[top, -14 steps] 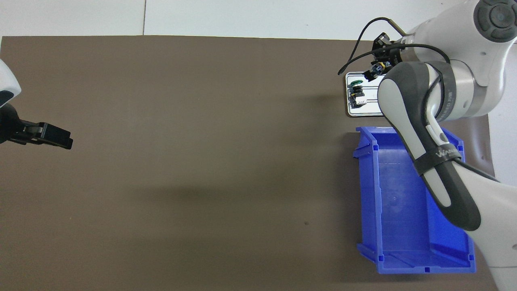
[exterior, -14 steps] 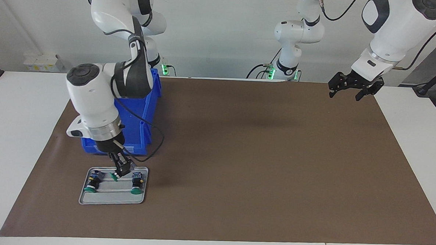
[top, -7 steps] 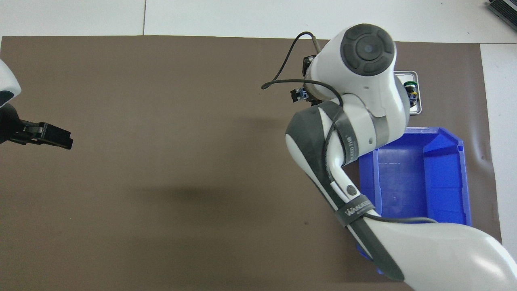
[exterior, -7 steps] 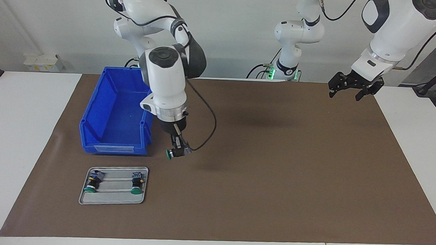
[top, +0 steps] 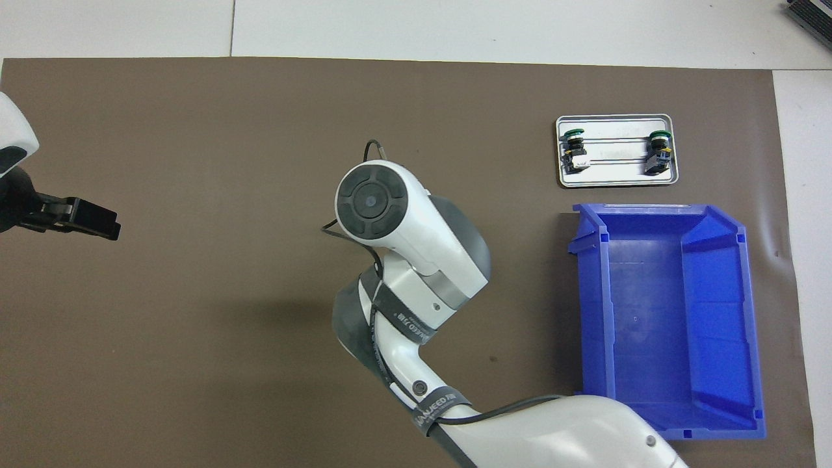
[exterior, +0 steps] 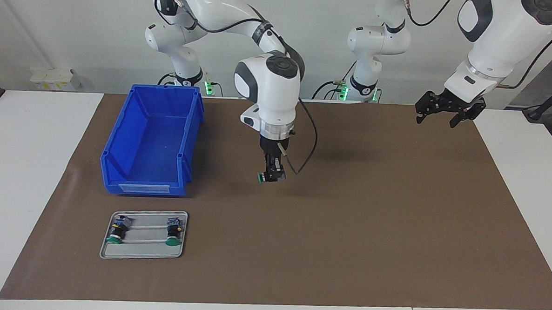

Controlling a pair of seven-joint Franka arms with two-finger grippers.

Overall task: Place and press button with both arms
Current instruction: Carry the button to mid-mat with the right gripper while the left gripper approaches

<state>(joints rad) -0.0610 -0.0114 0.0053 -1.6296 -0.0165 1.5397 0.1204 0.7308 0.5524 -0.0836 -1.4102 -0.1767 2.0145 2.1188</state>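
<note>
Brown matting (exterior: 347,232) covered most of the white table (exterior: 28,172), with a pale wall along the top of the facing view. At the centre of that view the right gripper (exterior: 272,176) hung above bare mat, its fingers clamped shut on the button (exterior: 262,178), whose green cap pointed sideways toward the blue bin (exterior: 150,142). In the overhead view the arm's wrist hid both the gripper and what it held. The bin sat in the upper left of the facing view, and below it lay a grey tray (exterior: 143,251) holding two more buttons (exterior: 116,231) (exterior: 174,232), well apart at the tray's two ends. In the upper right of the facing view the left gripper (exterior: 447,113) waited in the air over the mat's corner, its fingers spread open and holding nothing.
</note>
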